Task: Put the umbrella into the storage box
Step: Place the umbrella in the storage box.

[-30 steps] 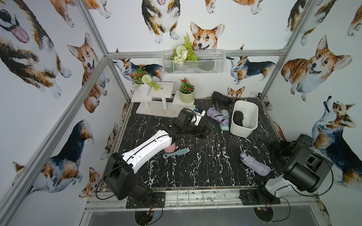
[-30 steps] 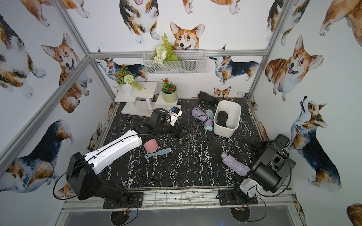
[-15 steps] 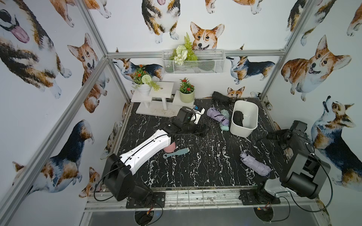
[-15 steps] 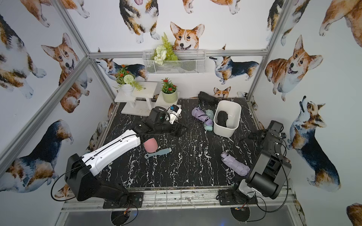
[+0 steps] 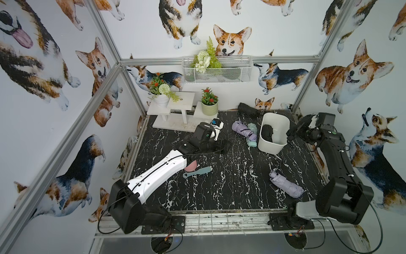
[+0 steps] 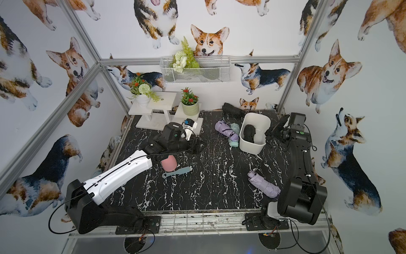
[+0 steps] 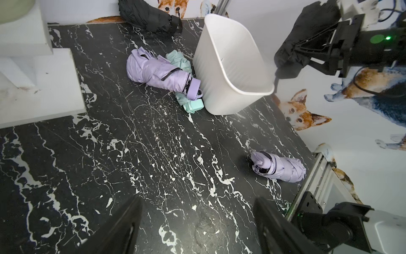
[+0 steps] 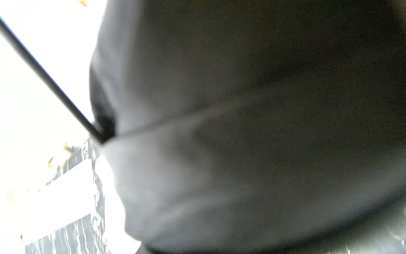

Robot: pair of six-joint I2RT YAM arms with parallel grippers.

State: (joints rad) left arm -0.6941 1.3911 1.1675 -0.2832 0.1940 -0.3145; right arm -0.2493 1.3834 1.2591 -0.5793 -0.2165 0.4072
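Observation:
The storage box (image 5: 269,148) (image 6: 250,147) (image 7: 230,66) is a white tub at the back right, with a black folded umbrella (image 5: 267,132) (image 6: 249,133) lying inside. My right gripper (image 5: 295,132) (image 7: 307,48) hangs just right of the box, above the table, shut on another black umbrella (image 7: 307,37) (image 6: 275,129). That umbrella's dark fabric (image 8: 263,110) fills the right wrist view. My left gripper (image 5: 222,145) (image 7: 197,211) is open over bare tabletop left of the box, with nothing between its fingers.
A lilac umbrella (image 5: 243,130) and a mint one (image 5: 252,134) lie against the box's left side. Another lilac umbrella (image 5: 285,183) is near the front right, a black one (image 5: 248,108) at the back wall. White plant stands (image 5: 173,110), a pink cup (image 5: 190,166) and a teal brush (image 5: 196,172) stand left.
The right arm has swung from the table's right edge toward the back, carrying the black umbrella up beside the storage box. The left arm has moved only slightly.

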